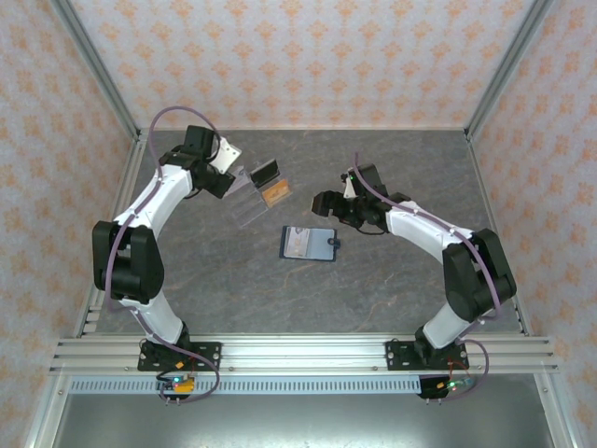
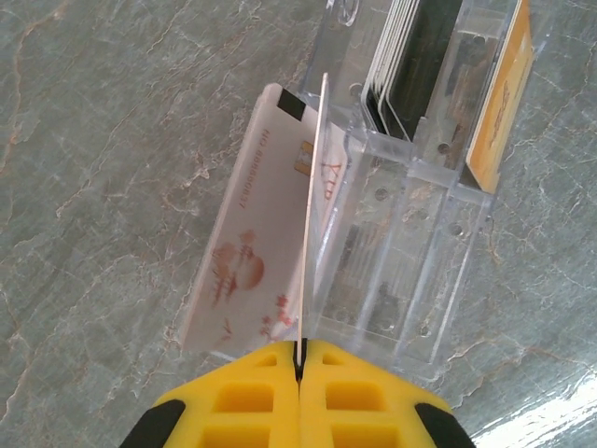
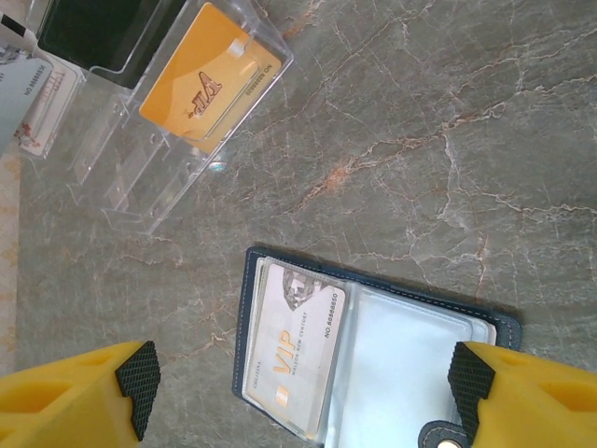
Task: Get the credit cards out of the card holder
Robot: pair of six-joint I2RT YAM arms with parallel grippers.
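Pinches a white credit card [image 2: 247, 233] edge-on in the closed left gripper [image 2: 300, 359], just beside the clear stand [image 2: 401, 280]; spreads the right gripper [image 3: 305, 383] wide above the card holder [image 3: 410, 355], lying open mid-table with a VIP card [image 3: 294, 355] tucked inside. Risks snagging a slot wall if tilted, or dragging the unpinned holder along.

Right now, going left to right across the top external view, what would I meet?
Left pincer shut on a white plastic card, clear acrylic tiered stand, open dark navy card holder.
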